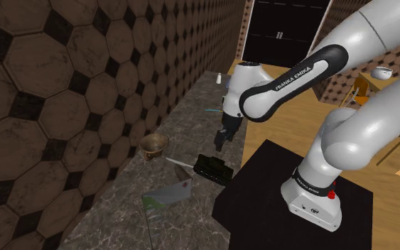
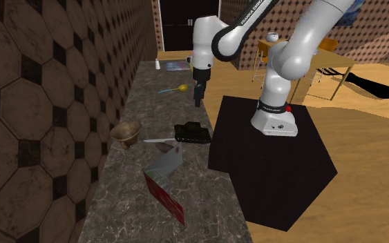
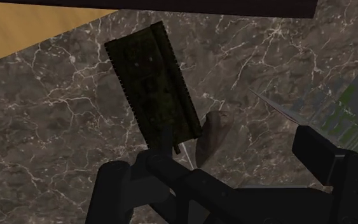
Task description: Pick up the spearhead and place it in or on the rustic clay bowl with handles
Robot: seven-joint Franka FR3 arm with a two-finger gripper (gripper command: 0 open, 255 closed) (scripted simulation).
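The spearhead [image 3: 210, 133] is a small brownish leaf-shaped blade lying flat on the marble counter, right beside a dark toy tank [image 3: 153, 83]. In the outside views the spearhead [image 1: 179, 163] [image 2: 162, 144] lies between the tank [image 1: 212, 168] and the brown clay bowl [image 1: 153, 144] [image 2: 126, 132], which stands upright near the wall. My gripper [image 1: 223, 135] [image 2: 198, 93] [image 3: 214, 159] hangs above the counter, farther along it than the tank. Its fingers [image 3: 117, 188] stand apart and open with nothing between them.
A half-open booklet [image 1: 168, 195] [image 2: 165, 172] stands tent-like on the counter nearer the camera. A yellow and blue item [image 2: 174, 88] and a small white bottle [image 2: 157, 65] lie farther along. The tiled wall runs along one side; the black stand [image 1: 290, 206] borders the other.
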